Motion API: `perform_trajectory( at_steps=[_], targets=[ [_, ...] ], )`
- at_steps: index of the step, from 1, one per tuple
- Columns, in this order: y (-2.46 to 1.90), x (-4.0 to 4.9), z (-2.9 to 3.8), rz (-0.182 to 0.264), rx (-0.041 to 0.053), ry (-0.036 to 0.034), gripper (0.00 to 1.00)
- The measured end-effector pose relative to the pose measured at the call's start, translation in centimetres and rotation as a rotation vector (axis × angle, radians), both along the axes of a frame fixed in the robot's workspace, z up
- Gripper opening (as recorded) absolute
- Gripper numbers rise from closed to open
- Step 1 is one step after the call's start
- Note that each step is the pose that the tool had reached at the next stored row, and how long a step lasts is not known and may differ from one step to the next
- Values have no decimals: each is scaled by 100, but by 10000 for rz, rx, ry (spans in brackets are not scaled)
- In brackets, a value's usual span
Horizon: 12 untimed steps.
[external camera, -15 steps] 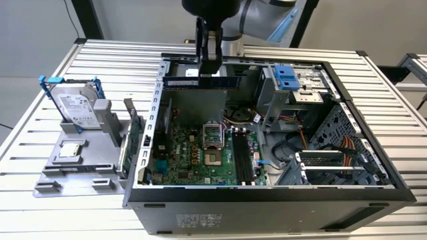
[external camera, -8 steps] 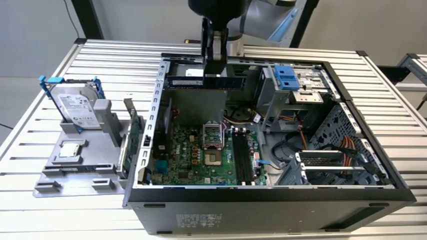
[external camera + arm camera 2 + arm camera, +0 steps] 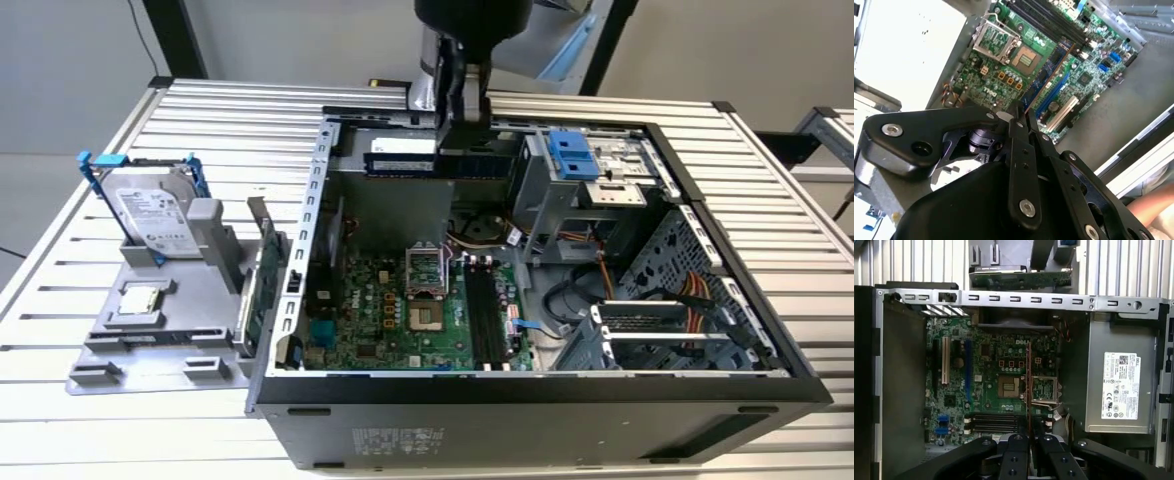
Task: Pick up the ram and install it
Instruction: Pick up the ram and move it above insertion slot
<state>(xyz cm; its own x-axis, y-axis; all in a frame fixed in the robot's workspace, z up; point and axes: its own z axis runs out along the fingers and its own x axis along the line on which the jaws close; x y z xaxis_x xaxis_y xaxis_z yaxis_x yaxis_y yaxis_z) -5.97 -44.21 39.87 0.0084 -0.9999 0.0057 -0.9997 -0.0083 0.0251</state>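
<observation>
One ram [image 3: 1049, 72], one motherboard [image 3: 387, 310], one hard drive [image 3: 147, 215], seemingly one green card [image 3: 267, 270].

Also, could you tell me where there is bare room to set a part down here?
Bare table slats lie on the near side of the grey fixture, at the exterior view's left, and on its far side beside the case. Inside the case it is crowded: cables by the drive cage, and the gripper holds the ram over the motherboard.
</observation>
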Motion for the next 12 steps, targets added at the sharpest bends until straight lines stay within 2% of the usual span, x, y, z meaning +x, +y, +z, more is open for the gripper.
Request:
perform_trajectory(
  at_steps=[8,12],
  targets=[
    [0,205,0,-5,0,16,0],
    [-8,249,0,-54,1,18,0]
  ],
)
